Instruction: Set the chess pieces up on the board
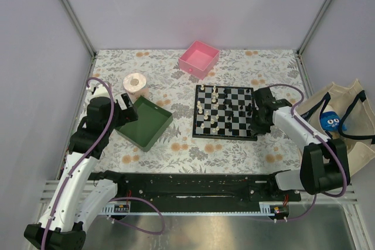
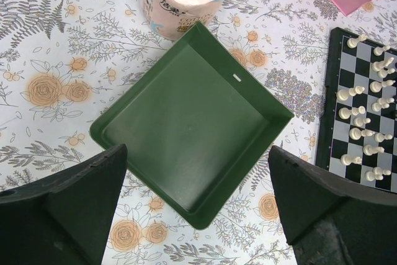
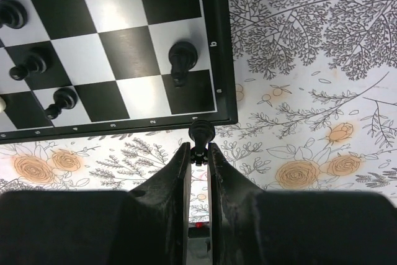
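My right end effector [image 3: 198, 152] is all but closed, pinching a black pawn [image 3: 201, 133]. The pawn sits just ahead of my fingers, outside the board [image 3: 124, 41], touching its dark rim, with bare desk [image 3: 310, 91] open to the right. Past the rim, a black piece [image 3: 182, 60] stands beside the corner square. My left end effector [image 2: 197, 159] is spread wide and holds nothing. The tray [image 2: 186, 122] lies below it and the white pieces [image 2: 360, 128] are off to its right.

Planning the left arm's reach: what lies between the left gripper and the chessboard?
The green tray sits between the left gripper and the chessboard, clearest in the top view.
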You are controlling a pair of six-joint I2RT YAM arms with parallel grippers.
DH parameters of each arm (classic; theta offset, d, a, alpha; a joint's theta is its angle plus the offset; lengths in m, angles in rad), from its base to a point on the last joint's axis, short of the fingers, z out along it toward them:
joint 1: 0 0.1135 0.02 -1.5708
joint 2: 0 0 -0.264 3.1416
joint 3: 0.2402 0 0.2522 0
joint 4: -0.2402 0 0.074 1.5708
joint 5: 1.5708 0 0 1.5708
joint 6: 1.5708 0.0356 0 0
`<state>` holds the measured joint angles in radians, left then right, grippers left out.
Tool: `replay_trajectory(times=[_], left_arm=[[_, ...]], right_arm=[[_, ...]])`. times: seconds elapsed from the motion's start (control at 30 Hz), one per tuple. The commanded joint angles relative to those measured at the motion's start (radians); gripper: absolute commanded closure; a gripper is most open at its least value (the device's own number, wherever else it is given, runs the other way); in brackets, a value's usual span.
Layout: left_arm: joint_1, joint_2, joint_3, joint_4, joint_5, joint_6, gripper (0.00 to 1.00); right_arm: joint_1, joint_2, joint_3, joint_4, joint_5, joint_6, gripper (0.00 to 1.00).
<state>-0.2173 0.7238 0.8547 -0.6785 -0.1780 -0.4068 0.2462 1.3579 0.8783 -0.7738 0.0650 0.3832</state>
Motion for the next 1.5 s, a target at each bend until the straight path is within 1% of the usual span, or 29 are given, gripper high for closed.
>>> replay_trajectory(times=[0.0, 0.27, 0.7, 1.07, 1.13, 1.17, 1.27, 1.43, 1.47], left_arm=[[0.006, -0.006, -0.008, 0.053, 0.018, 0.016, 0.01], [0.007, -0.009, -0.013, 0.054, 0.014, 0.014, 0.01], [0.01, -0.004, -0.009, 0.054, 0.017, 0.014, 0.01], [0.013, -0.001, -0.011, 0.056, 0.025, 0.014, 0.01], [0.013, -0.004, -0.011, 0.056, 0.025, 0.014, 0.01], [0.013, -0.003, -0.011, 0.054, 0.026, 0.014, 0.01], [0.013, -0.004, -0.011, 0.057, 0.025, 0.014, 0.01], [0.013, -0.003, -0.011, 0.054, 0.025, 0.014, 0.01], [0.016, -0.001, -0.011, 0.056, 0.026, 0.014, 0.01]], right_arm=[[-0.019, 0.001, 0.005, 0.01, -0.013, -0.007, 0.86], [-0.035, 0.073, 0.039, 0.047, -0.022, -0.018, 0.85], [-0.044, 0.092, 0.071, 0.062, -0.034, -0.024, 0.85], [-0.044, 0.118, 0.05, 0.073, -0.045, -0.027, 0.84], [-0.045, 0.121, 0.053, 0.071, -0.044, -0.032, 0.82], [-0.045, 0.121, 0.053, 0.068, -0.042, -0.03, 0.79], [-0.045, 0.124, 0.056, 0.067, -0.045, -0.033, 0.76], [-0.045, 0.11, 0.062, 0.061, -0.05, -0.033, 0.62], [-0.045, 0.103, 0.068, 0.056, -0.057, -0.033, 0.61]])
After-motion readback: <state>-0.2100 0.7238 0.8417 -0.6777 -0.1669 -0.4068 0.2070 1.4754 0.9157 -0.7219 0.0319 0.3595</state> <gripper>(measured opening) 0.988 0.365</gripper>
